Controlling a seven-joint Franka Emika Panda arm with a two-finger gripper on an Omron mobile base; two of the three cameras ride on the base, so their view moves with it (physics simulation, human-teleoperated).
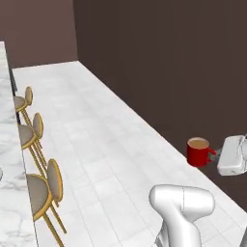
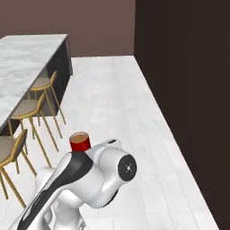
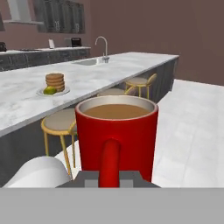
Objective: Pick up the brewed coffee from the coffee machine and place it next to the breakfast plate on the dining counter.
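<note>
My gripper [image 1: 215,153] is shut on the side handle of the brewed coffee [image 1: 198,151], a glossy red mug full of light-brown liquid, held upright in the air above the floor. In the hand view the mug [image 3: 116,131] is close in front, with its handle between the fingertips of the gripper [image 3: 109,177]. Beyond it the breakfast plate [image 3: 53,90], with pancakes and a yellow-green fruit, rests on the white marble dining counter [image 3: 26,103]. The mug's rim [image 2: 80,143] peeks over my arm in the right base view. The coffee machine is out of view.
Several round gold-legged stools [image 1: 41,190] [image 2: 29,108] [image 3: 59,122] line the dining counter's [image 1: 7,159] near side. A faucet [image 3: 103,46] stands farther along the slab. A dark wall [image 1: 169,62] runs close on the right, with white tiled floor [image 1: 106,144] between it and the stools.
</note>
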